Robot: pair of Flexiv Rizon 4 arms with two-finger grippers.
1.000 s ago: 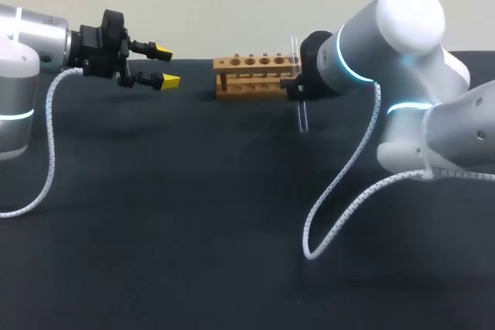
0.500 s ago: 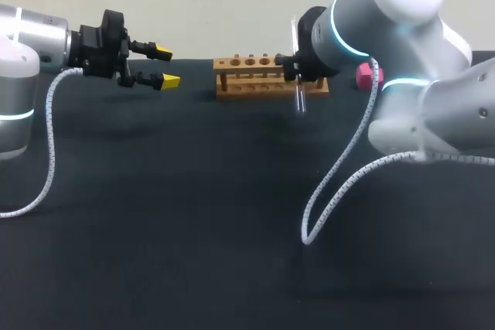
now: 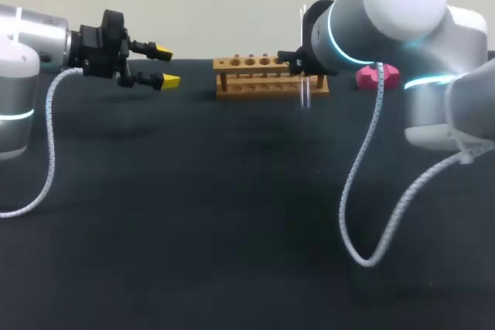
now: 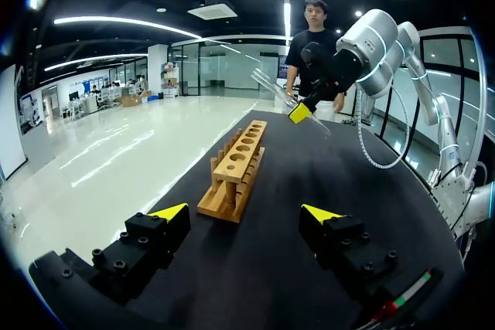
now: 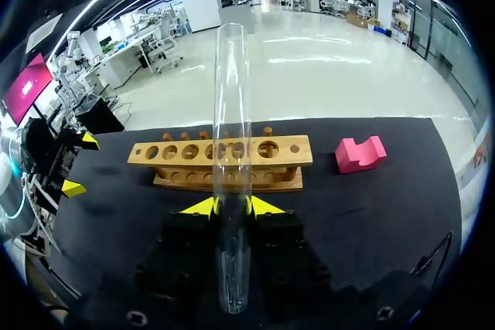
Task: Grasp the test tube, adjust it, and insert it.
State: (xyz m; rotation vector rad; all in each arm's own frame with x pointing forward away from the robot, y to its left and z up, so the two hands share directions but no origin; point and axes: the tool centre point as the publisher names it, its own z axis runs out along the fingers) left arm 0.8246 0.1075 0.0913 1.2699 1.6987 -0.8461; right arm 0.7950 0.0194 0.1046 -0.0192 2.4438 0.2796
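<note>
The tabletop is covered in black. Near its far edge, about in the middle, stands the wooden rack, with a row of round holes in its upper bar. All the holes that can be seen are empty. A pink block lies near the far edge too, to the right of the rack and apart from it.

The right arm comes in from the right side and reaches to the right end of the rack. The right jaws hold the test tube. In the right wrist view the two yellow fingertips press on the glass from both sides, in its lower half. The tube is clear and looks empty. In the head view it is at the right end of the rack, on the near side of it. In the left wrist view it leans steeply and hangs in the air above the far end of the rack. Its lower end is not in any hole.

The left arm comes in from the left side. The left jaws are wide apart and hold nothing; their yellow fingertips point toward the rack, over the far left part of the tabletop and well apart from the rack. A white coiled cable hangs from the left arm, and another one hangs from the right arm.
</note>
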